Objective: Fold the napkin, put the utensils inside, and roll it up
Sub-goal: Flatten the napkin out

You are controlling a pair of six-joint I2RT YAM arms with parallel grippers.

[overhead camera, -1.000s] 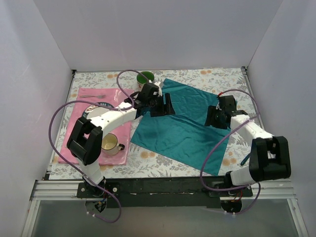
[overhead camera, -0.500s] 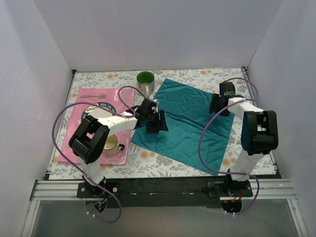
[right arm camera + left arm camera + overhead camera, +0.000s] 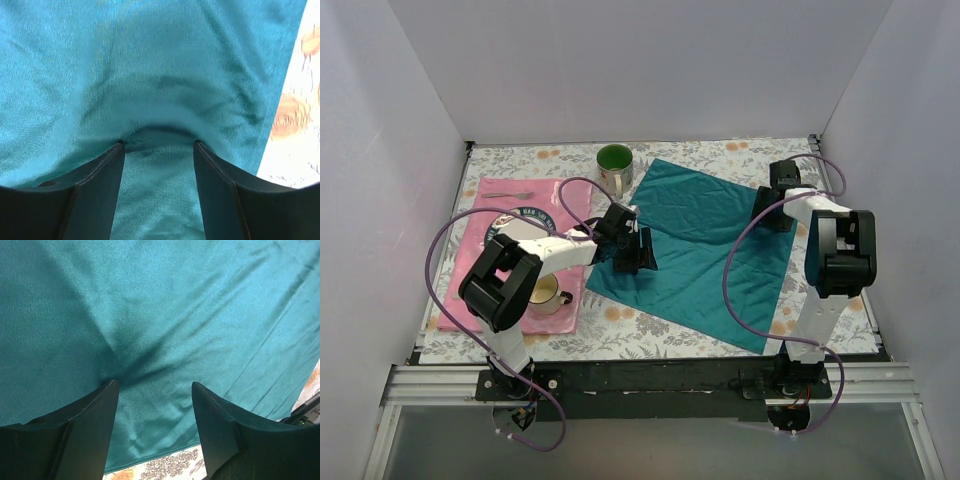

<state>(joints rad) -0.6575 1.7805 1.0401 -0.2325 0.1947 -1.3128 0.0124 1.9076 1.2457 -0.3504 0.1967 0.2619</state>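
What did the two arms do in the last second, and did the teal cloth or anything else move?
The left gripper slid nearer, toward the left edge of the teal cloth napkin. The right gripper swung away toward its far right corner. Both are open, fingertips on the fabric, nothing gripped yet. The napkin, the green cup and the pink placemat stayed put.

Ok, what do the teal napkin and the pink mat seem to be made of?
Napkin: soft woven cloth with a slight satin sheen; fine weave lines and pulled creases show in both wrist views. Pink mat: flat and matte, perhaps thin plastic or coated fabric; the top view is too distant to say.
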